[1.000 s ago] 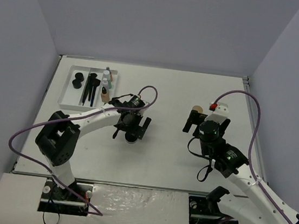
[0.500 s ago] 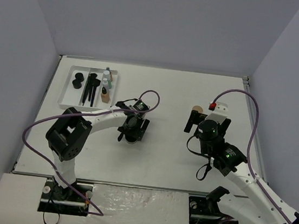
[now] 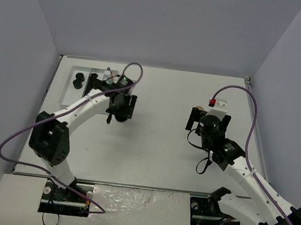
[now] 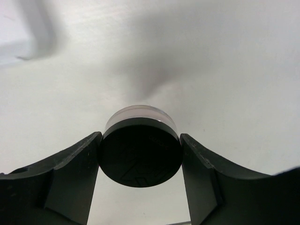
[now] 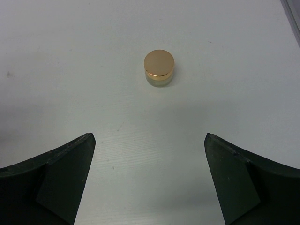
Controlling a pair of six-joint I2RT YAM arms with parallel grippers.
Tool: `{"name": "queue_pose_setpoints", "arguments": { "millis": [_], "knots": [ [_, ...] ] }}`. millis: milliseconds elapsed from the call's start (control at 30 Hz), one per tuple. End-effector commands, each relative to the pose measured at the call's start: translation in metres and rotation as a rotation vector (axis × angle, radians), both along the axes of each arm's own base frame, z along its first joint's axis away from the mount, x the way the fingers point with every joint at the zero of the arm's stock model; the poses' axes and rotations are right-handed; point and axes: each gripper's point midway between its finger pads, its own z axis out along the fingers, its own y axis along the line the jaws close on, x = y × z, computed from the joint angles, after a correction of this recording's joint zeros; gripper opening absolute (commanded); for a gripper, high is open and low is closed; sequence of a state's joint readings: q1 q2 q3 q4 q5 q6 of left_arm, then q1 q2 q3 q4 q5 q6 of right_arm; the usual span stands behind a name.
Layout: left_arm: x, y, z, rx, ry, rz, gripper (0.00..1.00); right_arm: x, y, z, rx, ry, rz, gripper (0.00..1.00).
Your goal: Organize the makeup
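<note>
Black on top and pale frosted glass below, a small round jar (image 4: pixel 140 152) is clamped between the fingers (image 4: pixel 70 178) of the left gripper (image 4: pixel 140 161), one finger pressing each side of its lid. It is clear of the table (image 4: pixel 234 70).

In the overhead view the left gripper (image 3: pixel 121 108) is in the upper left part of the frame, just to the right of the white tray (image 3: pixel 64 95). The left arm (image 3: pixel 88 107) crosses the tray's right side and hides most of what lies there. Only the bottle tops (image 3: pixel 107 74) and parts of the black brushes show past it. In the tray's far-left compartment sit a black jar (image 3: pixel 80 76) and a second black jar (image 3: pixel 77 85).

The right gripper (image 5: pixel 150 183) is spread wide and grasps nothing. Ahead of it, at upper centre of the wrist view, a gold-lidded jar (image 5: pixel 159 69) stands upright on the table, apart from both fingers. From overhead the right gripper (image 3: pixel 195 119) covers this jar, leaving only a tan sliver visible.
</note>
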State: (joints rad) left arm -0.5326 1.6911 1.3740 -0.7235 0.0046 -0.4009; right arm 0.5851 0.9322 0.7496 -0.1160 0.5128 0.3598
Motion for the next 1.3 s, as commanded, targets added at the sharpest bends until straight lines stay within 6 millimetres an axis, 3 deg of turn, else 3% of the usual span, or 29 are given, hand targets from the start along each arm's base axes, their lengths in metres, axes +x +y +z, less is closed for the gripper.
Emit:
{"name": "queue_pose_setpoints", "arguments": {
  "millis": [0, 133, 200, 300, 467, 600, 867, 1067, 1267],
  "knots": [
    [0.043, 0.08, 0.103, -0.02, -0.187, 0.155, 0.1, 0.02, 0.012, 0.027, 0.044, -0.08, 0.026, 1.0],
    [0.08, 0.147, 0.132, 0.013, -0.257, 0.276, 0.1, 0.024, 0.011, 0.025, 0.046, -0.07, 0.037, 1.0],
    [0.099, 0.179, 0.13, 0.019, -0.274, 0.347, 0.1, 0.027, 0.011, 0.027, 0.06, -0.08, 0.042, 1.0],
    [0.127, 0.222, 0.111, 0.01, -0.263, 0.435, 0.1, 0.032, 0.009, 0.027, 0.069, -0.081, 0.044, 1.0],
    [0.172, 0.269, 0.066, -0.002, -0.221, 0.52, 0.1, 0.032, 0.003, 0.021, 0.063, -0.067, 0.041, 1.0],
    [0.191, 0.286, 0.035, 0.002, -0.183, 0.548, 0.1, 0.032, -0.004, 0.021, 0.064, -0.069, 0.03, 1.0],
    [0.207, 0.293, -0.009, 0.023, -0.139, 0.551, 0.1, 0.038, -0.016, 0.017, 0.051, -0.055, 0.003, 1.0],
    [0.215, 0.296, -0.038, 0.02, -0.1, 0.551, 0.1, 0.042, -0.018, 0.017, 0.047, -0.047, -0.006, 1.0],
    [0.223, 0.296, -0.054, 0.014, -0.093, 0.552, 0.1, 0.044, -0.021, 0.015, 0.045, -0.041, -0.015, 1.0]
  ]
}}
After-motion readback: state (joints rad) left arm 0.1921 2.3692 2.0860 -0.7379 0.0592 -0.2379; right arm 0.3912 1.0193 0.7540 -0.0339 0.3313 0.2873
